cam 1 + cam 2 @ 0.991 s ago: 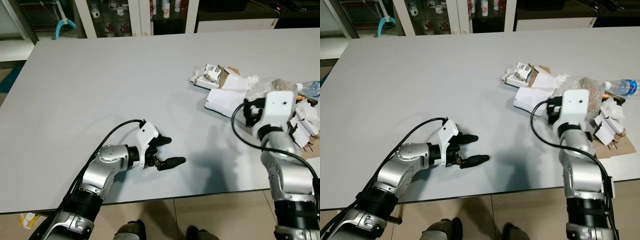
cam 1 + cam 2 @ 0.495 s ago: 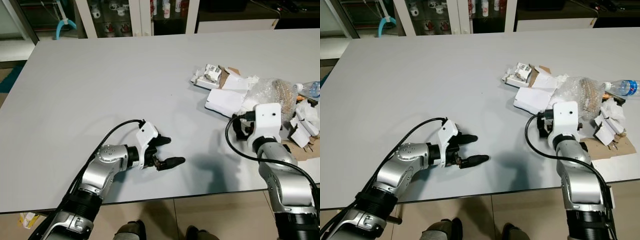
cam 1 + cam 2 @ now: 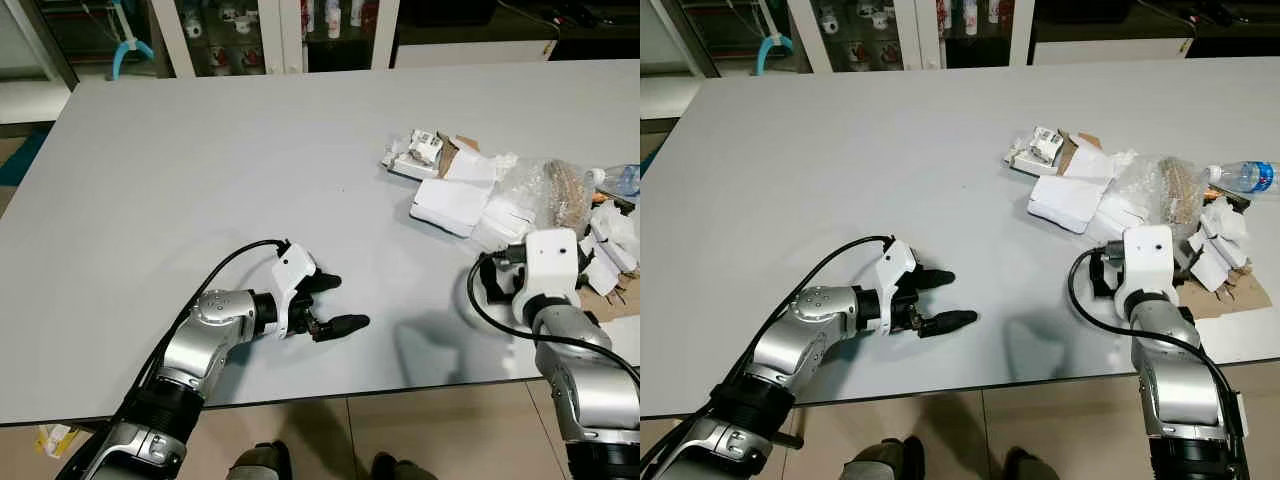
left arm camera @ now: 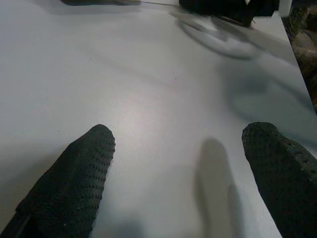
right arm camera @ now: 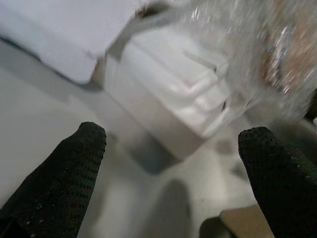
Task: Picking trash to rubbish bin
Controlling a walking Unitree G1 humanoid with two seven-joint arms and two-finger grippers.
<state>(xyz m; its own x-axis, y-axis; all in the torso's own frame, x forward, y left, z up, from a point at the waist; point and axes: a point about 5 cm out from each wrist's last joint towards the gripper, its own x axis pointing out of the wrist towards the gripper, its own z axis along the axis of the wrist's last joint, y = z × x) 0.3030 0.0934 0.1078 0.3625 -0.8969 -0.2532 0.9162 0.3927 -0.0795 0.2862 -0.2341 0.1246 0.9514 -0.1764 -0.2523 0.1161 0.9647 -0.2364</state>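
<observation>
My left arm lies bent along the near part of the wide pale-grey bench, forearm resting low, its left hand pointing across the surface with both black fingers spread apart and nothing between them; my right arm rises from the bench's near edge, wrist tipped forward, and the right hand is wide open and empty, aimed at a crumpled white cardboard box just beside the heap of torn white paper, clear plastic wrap and brown card scraps on my right.
</observation>
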